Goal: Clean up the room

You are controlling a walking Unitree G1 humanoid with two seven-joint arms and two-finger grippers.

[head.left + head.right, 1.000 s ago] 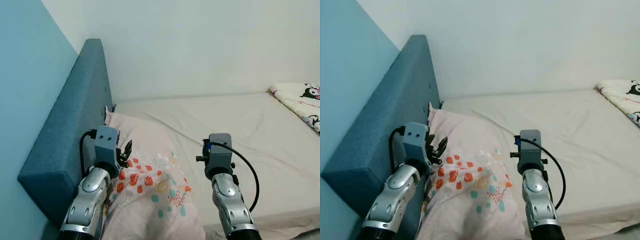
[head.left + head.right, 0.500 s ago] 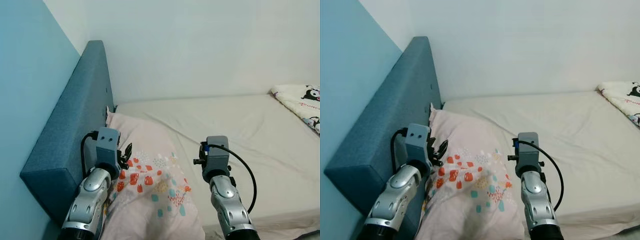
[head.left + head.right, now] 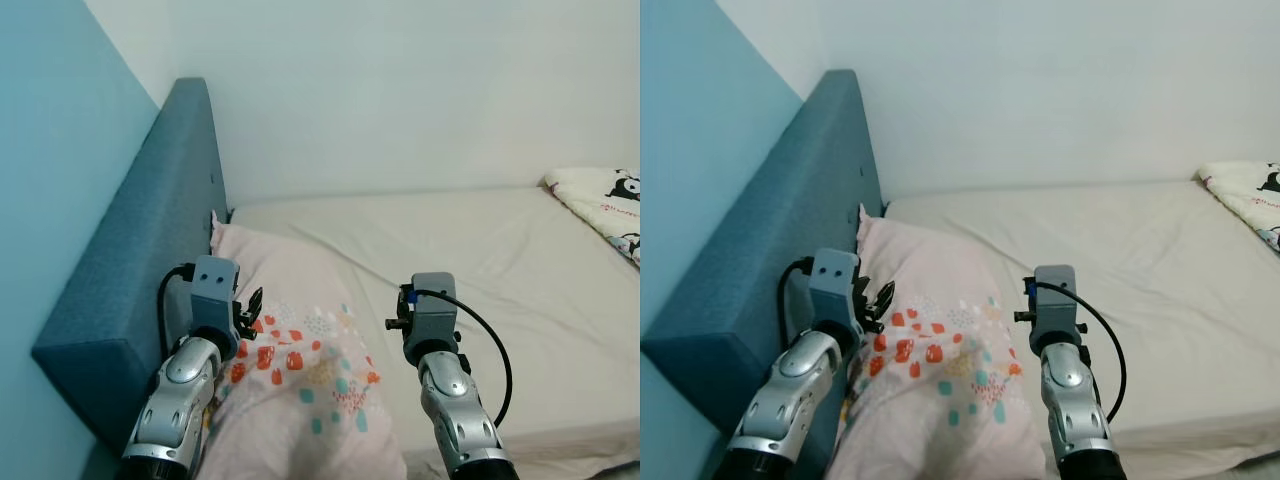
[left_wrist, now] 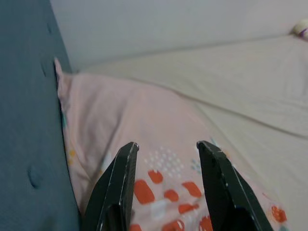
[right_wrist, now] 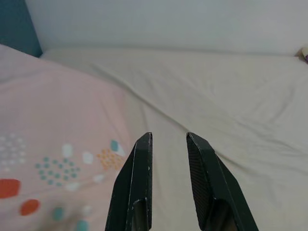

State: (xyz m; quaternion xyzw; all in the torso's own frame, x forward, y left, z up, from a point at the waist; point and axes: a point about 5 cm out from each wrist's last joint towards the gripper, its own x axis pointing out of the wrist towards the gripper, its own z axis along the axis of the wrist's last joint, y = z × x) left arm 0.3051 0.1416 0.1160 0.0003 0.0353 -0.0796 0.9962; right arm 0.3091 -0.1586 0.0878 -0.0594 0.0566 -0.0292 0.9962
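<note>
Pink cotton, printed with red and teal dots, covers the pillow (image 3: 300, 350) lying at the near left of the bed (image 3: 480, 250), its left edge touching the blue upholstered headboard (image 3: 150, 260). Both silver arms reach over the bed: the left gripper (image 4: 166, 159) hovers above the pillow's left side, just beside the headboard, jaws released and spread with nothing between them; the right gripper (image 5: 168, 144) hangs over the cream sheet to the right of the pillow, jaws parted only a little and also empty. The pillow's long axis runs near to far along the headboard, its far corner (image 3: 214, 222) pointing toward the far wall and its near end dropping out of view at the bed's front edge. From here, the risk I see is that a grab on loose fabric would pinch only the pillowcase, so the pillow sags or slips off the near edge; the left jaws could also scrape the headboard, being so close. Further right at the far end lies a white cartoon-print blanket (image 3: 600, 200).
</note>
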